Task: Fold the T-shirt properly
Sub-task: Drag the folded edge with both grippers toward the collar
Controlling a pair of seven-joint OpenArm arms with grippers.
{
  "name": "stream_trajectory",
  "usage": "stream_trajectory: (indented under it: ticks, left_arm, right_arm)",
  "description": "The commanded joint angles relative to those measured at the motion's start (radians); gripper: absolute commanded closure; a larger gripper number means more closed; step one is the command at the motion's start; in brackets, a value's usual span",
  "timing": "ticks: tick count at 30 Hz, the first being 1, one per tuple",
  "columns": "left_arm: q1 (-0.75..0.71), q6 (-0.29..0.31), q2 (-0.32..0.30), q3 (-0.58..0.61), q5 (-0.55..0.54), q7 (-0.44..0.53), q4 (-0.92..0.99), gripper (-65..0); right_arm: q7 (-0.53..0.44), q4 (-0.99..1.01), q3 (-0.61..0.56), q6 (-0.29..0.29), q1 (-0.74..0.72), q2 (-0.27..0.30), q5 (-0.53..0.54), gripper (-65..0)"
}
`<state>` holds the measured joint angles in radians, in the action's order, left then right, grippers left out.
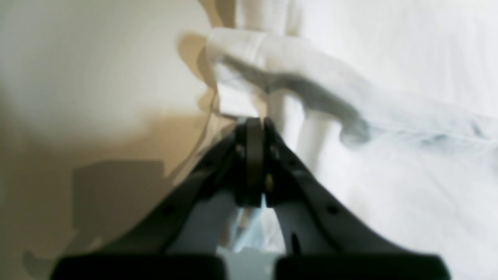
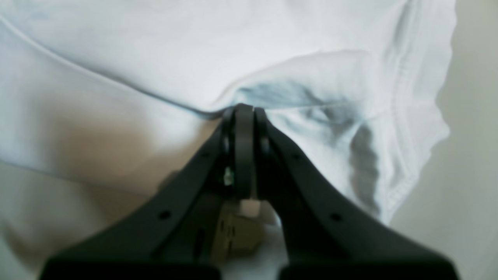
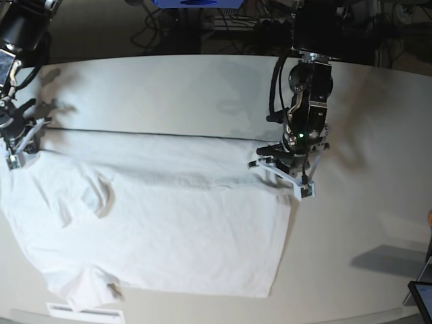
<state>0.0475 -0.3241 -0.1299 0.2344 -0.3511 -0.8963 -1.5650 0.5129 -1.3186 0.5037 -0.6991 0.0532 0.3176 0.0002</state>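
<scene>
White T-shirt (image 3: 169, 229) cloth is pinched in both hands, left hand (image 1: 255, 122) and right hand (image 2: 244, 109).

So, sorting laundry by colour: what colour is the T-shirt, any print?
Plain white T-shirt, no print; clearest in the base view.

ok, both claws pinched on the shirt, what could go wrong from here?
1. The left claw grips only a thin bit of hem, so the T-shirt may slip out when lifted.
2. The right claw pinches bunched cloth, possibly several layers, so the fold could come out uneven.
3. The sleeve near the table front is crumpled and may get folded in.
</scene>
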Motion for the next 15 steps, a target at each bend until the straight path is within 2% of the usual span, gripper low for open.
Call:
stream_trajectory:
  ticks: [1,4,8,15]
  left_arm:
    - [-0.008,0.004,-0.003,-0.003,-0.01,-0.08,0.001,0.0]
    - [-0.042,0.004,-0.003,-0.003,-0.007,-0.134,-0.015,0.0]
    - [-0.116,0.004,-0.009,-0.01,-0.003,-0.139,-0.11,0.0]
    - [-0.265,0.004,-0.011,-0.108,0.001,-0.14,-0.288,0.0]
  right_arm:
    - [0.053,-0.002,0.003,0.001,0.006,0.015,-0.042,-1.0]
    - [0.053,-0.002,0.003,0.001,0.01,0.019,-0.042,-1.0]
    - [0.053,-0.017,0.003,0.001,0.04,0.021,-0.042,-1.0]
    - [0.063,-0.124,0.01,0.001,0.126,0.016,-0.042,-1.0]
